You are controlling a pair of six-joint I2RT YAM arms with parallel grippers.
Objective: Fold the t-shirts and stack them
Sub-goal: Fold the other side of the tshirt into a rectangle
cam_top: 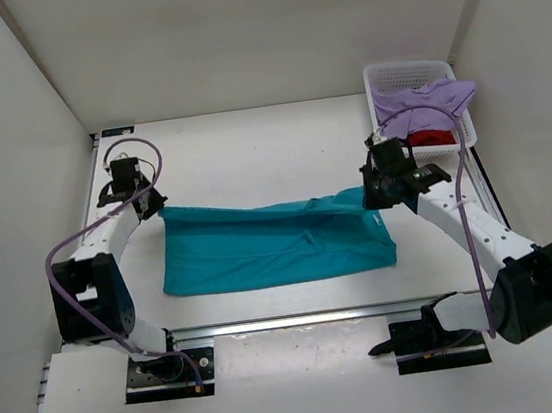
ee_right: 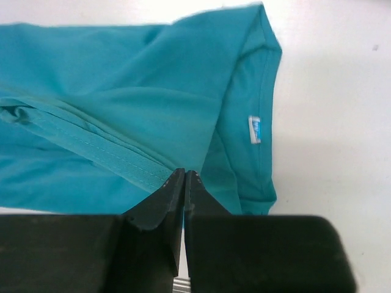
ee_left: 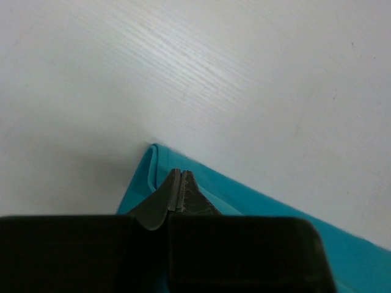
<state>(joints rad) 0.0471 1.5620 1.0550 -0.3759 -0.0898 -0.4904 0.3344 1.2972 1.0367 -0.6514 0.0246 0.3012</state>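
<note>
A small white tag (ee_right: 255,129) sits inside the teal t-shirt (ee_right: 122,122) neckline, its blue print too blurred to read

Bright, even, diffuse light fills the white enclosure, washing the table (cam_top: 280,156) nearly to glare behind the teal t-shirt (cam_top: 270,242). Shadows are soft and faint beside the shirt's edges. In both wrist views the near black gripper bodies are dark and blurred; the cloth beyond stays sharp.
</note>
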